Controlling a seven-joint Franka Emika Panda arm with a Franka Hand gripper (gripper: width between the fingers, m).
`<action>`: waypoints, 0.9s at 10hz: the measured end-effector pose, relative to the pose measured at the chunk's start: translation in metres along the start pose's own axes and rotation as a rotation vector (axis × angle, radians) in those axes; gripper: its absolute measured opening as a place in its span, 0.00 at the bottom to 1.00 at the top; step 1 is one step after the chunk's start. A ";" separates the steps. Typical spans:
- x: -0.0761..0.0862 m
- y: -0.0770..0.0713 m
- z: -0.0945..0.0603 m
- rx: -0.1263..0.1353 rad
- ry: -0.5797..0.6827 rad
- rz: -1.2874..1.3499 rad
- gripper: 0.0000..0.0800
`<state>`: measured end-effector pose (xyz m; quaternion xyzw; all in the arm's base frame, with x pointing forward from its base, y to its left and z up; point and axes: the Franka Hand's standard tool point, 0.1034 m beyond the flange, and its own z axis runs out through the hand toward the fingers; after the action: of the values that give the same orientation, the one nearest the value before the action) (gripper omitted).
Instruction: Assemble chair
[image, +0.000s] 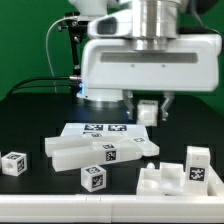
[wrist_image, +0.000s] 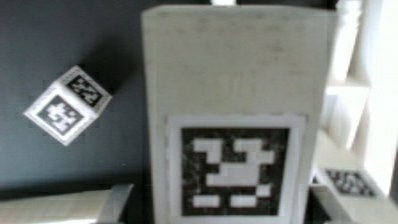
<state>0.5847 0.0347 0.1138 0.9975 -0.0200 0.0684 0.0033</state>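
Note:
My gripper (image: 148, 113) hangs under the big white arm, a little above the table at the back right. It is shut on a white chair bar (wrist_image: 231, 90), which fills the wrist view lengthwise and carries a square tag. The grey fingers (wrist_image: 130, 203) press it from both sides, with the gripper (wrist_image: 231, 208) across the tagged end. In the exterior view the held bar (image: 147, 110) shows as a short white block between the fingers. Two long white bars (image: 95, 151) lie side by side at mid-table.
The marker board (image: 98, 128) lies behind the bars. A tagged cube (image: 14, 163) sits at the exterior view's left and another (image: 93, 178) in front. A notched white panel (image: 160, 180) and a tagged block (image: 197, 165) are at the right. A tagged cube (wrist_image: 68, 105) shows beside the held bar.

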 end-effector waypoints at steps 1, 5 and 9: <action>0.000 0.002 0.000 -0.002 0.000 -0.048 0.36; -0.026 -0.022 0.002 0.006 0.012 -0.390 0.36; -0.037 -0.028 0.000 -0.008 0.051 -0.676 0.36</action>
<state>0.5492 0.0645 0.1086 0.9457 0.3114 0.0882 0.0304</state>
